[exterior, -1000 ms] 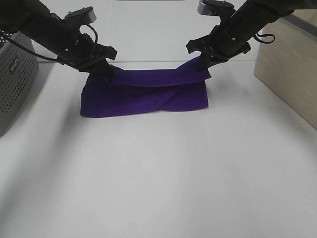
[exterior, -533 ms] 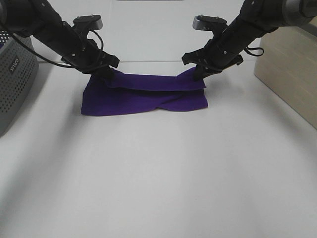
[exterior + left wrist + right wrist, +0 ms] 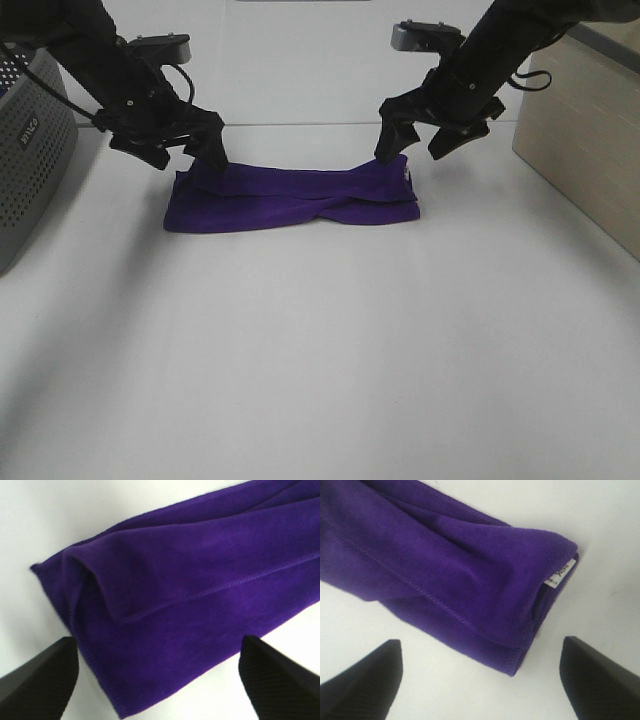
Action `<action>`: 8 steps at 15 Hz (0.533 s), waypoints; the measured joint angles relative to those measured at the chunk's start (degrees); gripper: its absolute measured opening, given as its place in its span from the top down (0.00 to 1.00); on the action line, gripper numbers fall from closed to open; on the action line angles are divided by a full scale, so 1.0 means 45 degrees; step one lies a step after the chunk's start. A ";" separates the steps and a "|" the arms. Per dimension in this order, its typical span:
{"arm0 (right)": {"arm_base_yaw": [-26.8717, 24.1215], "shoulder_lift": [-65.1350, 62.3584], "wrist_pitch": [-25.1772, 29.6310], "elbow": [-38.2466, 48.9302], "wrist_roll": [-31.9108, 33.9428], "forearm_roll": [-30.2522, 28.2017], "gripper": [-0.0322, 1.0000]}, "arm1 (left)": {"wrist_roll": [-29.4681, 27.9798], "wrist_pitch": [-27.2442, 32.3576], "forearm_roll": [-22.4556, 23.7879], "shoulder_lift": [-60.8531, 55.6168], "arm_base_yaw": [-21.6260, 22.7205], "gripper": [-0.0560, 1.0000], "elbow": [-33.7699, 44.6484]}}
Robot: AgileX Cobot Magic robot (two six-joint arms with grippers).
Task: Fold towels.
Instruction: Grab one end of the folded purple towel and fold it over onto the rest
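Left gripper, right gripper: jaws apart, over folded purple towel ends; white tag print unreadable.

table in front of towel — open | left: grey basket | right: beige box

**Towel**: deep purple throughout, plain and soft-napped. A hem line stitched in matching purple thread is seen in both wrist views.

**Tag**: white, marked with small dark lettering too fine to be read.

**Table**: plain white, crossed by soft grey shadows.

**Left gripper** and **right gripper**: black. The fingers are finished in fine black ribbing.

**Camera housings**: black, like the arms.

**Basket**: grey, patterned with a regular grid of small holes. White lettering is carried on its side.

**Box**: pale beige, faintly streaked.
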 joint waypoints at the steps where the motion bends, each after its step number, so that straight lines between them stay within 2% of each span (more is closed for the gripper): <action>1: 0.0000 -0.0433 0.0497 -0.0064 0.0000 0.0000 0.16 | -0.0407 0.0407 0.0535 -0.0051 0.0140 0.19 -0.0127; 3: 0.0000 -0.1006 0.1235 -0.0115 0.0013 0.0000 0.15 | -0.0624 0.0904 0.0331 0.0076 0.0828 0.18 -0.0178; 6: 0.0000 -0.1210 0.1668 -0.0115 0.0025 0.0000 0.15 | 0.0700 0.1592 -0.2394 0.1044 0.2063 0.18 -0.0191; 8: 0.0000 -0.1210 0.1681 -0.0115 0.0038 -0.0013 0.15 | 0.1502 0.1808 -0.3591 0.1630 0.2355 0.18 -0.0191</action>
